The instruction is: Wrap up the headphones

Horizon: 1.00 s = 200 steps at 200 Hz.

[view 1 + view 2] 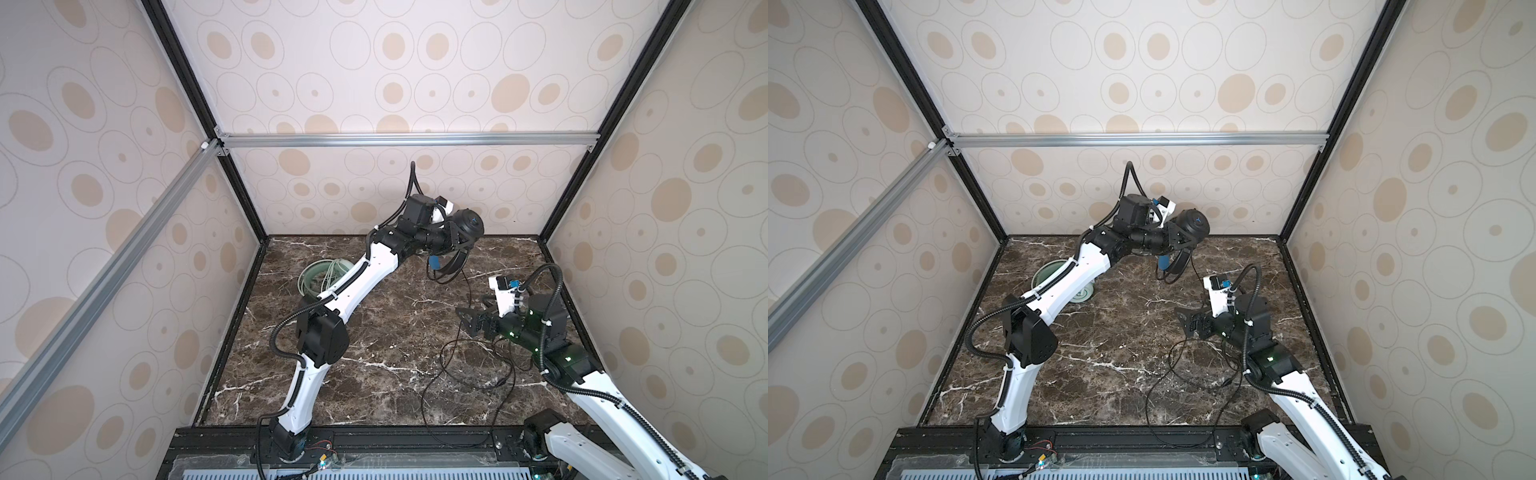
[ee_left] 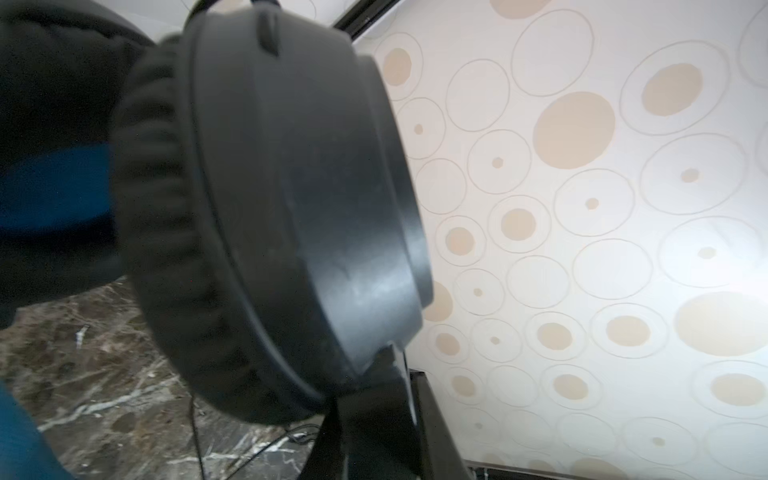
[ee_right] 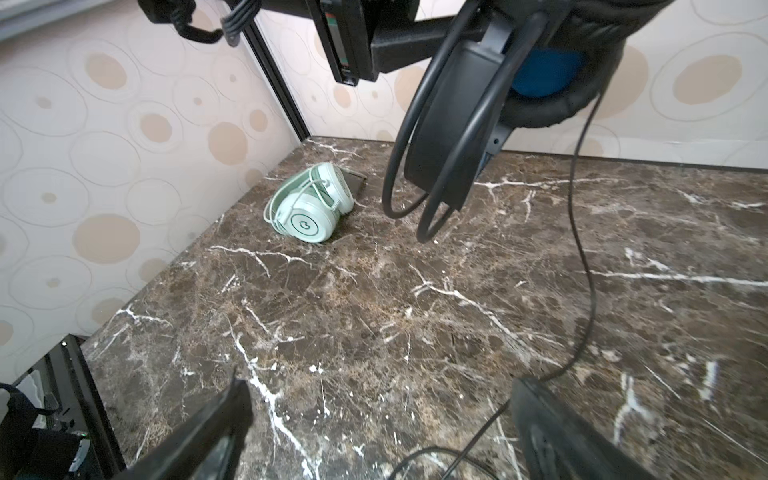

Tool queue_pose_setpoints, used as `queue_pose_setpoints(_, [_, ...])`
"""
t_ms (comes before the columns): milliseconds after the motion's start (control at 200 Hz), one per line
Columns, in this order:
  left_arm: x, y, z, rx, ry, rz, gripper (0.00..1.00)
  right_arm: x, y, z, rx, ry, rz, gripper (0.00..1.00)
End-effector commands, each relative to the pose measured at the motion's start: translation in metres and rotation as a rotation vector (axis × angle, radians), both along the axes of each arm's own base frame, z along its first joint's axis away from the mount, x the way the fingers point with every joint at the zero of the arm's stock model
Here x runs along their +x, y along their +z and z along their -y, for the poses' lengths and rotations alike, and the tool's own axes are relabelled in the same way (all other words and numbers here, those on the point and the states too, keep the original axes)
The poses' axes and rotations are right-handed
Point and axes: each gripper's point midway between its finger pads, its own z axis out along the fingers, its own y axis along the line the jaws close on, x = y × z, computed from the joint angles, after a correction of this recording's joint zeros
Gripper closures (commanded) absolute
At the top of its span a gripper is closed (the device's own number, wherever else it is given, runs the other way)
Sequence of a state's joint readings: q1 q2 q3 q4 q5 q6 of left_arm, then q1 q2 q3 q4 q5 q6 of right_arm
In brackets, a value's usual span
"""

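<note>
Left gripper [image 1: 455, 243]: closed on the black headset [image 1: 469, 224], holding it clear of the marble table [image 1: 374, 353]; position about 1 o'clock of the tabletop in both top views, close to the back wall [image 1: 374, 195]; one ear cup [image 1: 1194, 224] faces up and outward, the headband [image 1: 453, 266] hangs below the gripper with the other ear cup's blue padding [image 1: 435, 262] showing; the left wrist view is nearly filled by that ear cup [image 2: 291, 208], slightly blurred, with one dark finger [image 2: 365, 419] at its lower rim.

Right gripper [image 1: 471, 320]: jaws spread wide, gripping nothing; position about 3 o'clock, low over the table, aimed toward the centre; in the right wrist view its two fingers [image 3: 220, 422] frame bare marble.

Black cable [image 3: 583, 249]: drops from the lifted headset and passes just beside the right gripper; in both top views it then lies in loose loops on the table at about 5 o'clock, one loop reaching over the front edge; in the right wrist view it comes down to the tip of one finger; contact there cannot be told.

Mint-green headset [image 3: 309, 208]: lying on the table at about 10 o'clock, near the left wall; cups folded together, its pale cable [image 3: 316, 189] wound round it; in both top views the left arm [image 1: 365, 274] covers part of it [image 1: 1048, 272]; well apart from both grippers.
</note>
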<state>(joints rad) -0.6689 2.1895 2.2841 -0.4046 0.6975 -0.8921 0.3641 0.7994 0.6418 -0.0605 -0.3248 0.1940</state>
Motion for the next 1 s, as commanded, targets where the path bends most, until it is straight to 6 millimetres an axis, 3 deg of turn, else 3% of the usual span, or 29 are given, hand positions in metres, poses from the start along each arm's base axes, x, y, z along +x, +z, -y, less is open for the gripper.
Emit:
queue_pose_setpoints(0, [-0.026,0.065,0.001,-0.154,-0.097,0.065,1.0,0.006,0.046,-0.013,0.083,0.068,0.19,0.0])
queue_pose_setpoints(195, [-0.049,0.082,-0.005,-0.214,-0.199,0.074,1.0,0.013,0.05,-0.027,0.045,0.148,0.215,0.0])
queue_pose_setpoints(415, [-0.067,0.095,-0.009,-0.241,-0.266,0.077,1.0,0.02,0.033,-0.014,-0.06,0.078,0.233,0.01])
queue_pose_setpoints(625, [-0.076,0.102,-0.01,-0.254,-0.303,0.059,1.0,0.026,0.029,-0.016,-0.085,0.085,0.254,0.03])
queue_pose_setpoints(995, [-0.085,0.104,-0.008,-0.296,-0.303,0.036,1.0,0.048,0.04,-0.029,-0.088,0.115,0.294,0.1])
